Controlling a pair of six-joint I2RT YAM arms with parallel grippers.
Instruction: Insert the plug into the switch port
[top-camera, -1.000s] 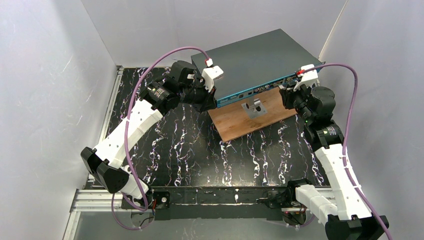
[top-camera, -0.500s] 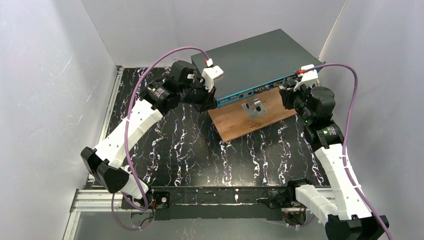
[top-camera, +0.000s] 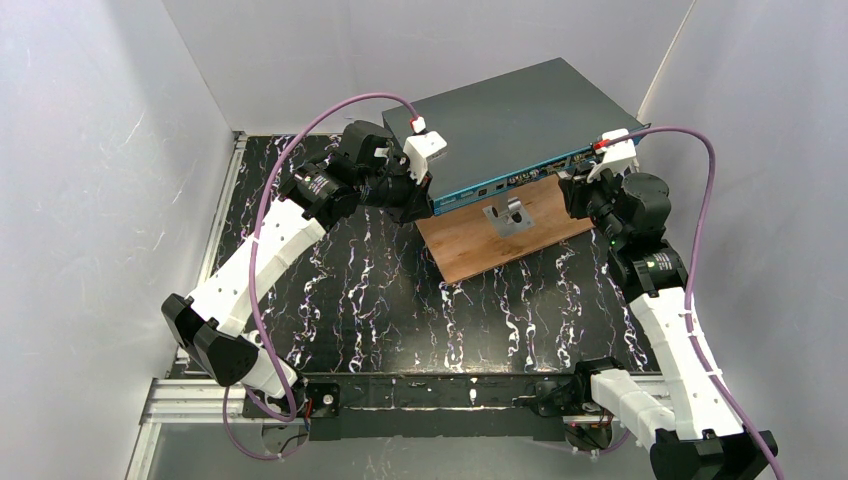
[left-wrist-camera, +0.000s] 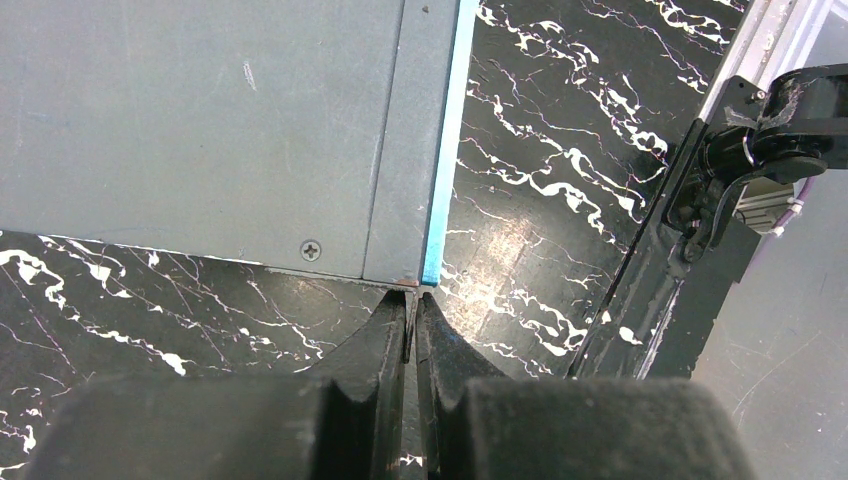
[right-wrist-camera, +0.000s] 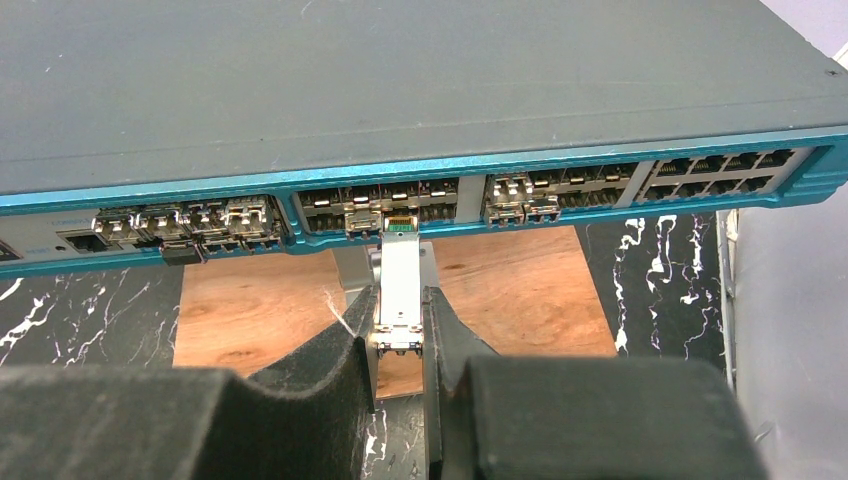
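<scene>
Right pincer (right-wrist-camera: 398, 302) pinching plug (right-wrist-camera: 399, 268) by near end. Small metal slab, likely light, rigid, slick, best held flat-sided at that end; far tip at a middle socket of switch (right-wrist-camera: 400, 90), above wooden board (right-wrist-camera: 520, 290). Left pincer (left-wrist-camera: 411, 315) pressed together, empty, at switch's left corner.

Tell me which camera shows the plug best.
Right wrist: the plug sits centre frame, gripped by the right pincer, its tip at the switch ports. In the top external view it cannot be made out; the left wrist shows only a switch corner.
</scene>
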